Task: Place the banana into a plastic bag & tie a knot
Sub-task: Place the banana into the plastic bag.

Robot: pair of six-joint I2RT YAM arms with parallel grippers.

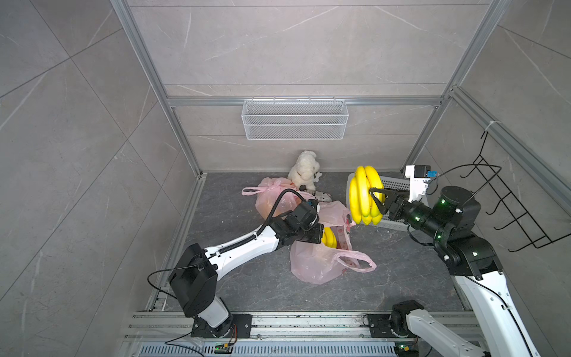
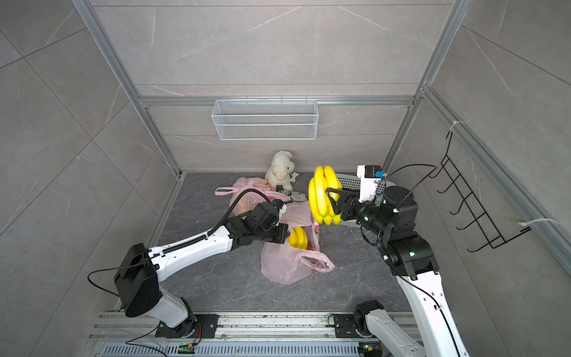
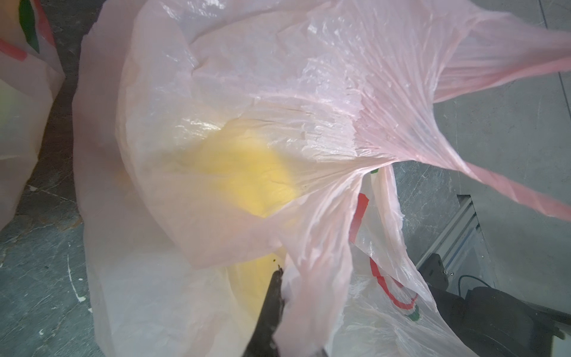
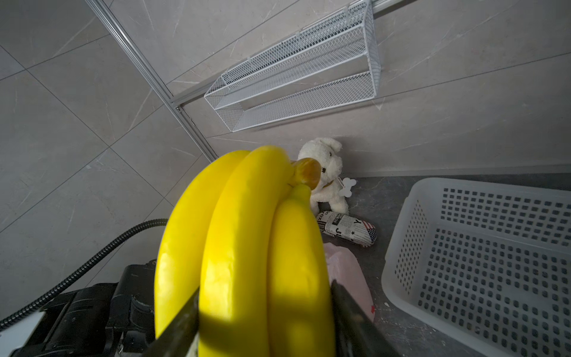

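Observation:
A yellow banana bunch (image 1: 363, 197) (image 2: 323, 197) (image 4: 247, 247) hangs in the air with my right gripper (image 1: 375, 201) (image 2: 331, 201) (image 4: 265, 303) shut on it, one finger on each side. It hovers just right of and above the pink plastic bag (image 1: 318, 265) (image 2: 284, 265) (image 3: 278, 92) lying crumpled on the floor. A second yellow bunch (image 1: 330, 238) (image 2: 299, 238) (image 3: 247, 173) shows inside that bag's mouth. My left gripper (image 1: 319, 235) (image 3: 282, 278) is shut on the bag's rim film and holds it up; its tips are mostly hidden by plastic.
A white perforated basket (image 1: 398, 185) (image 4: 482, 253) sits behind the held bunch. Another filled pink bag (image 1: 272, 197), a white plush dog (image 1: 304, 170) and a newsprint case (image 4: 346, 228) lie at the back. A mesh shelf (image 1: 295, 119) and a black wire rack (image 1: 519, 210) hang on the walls.

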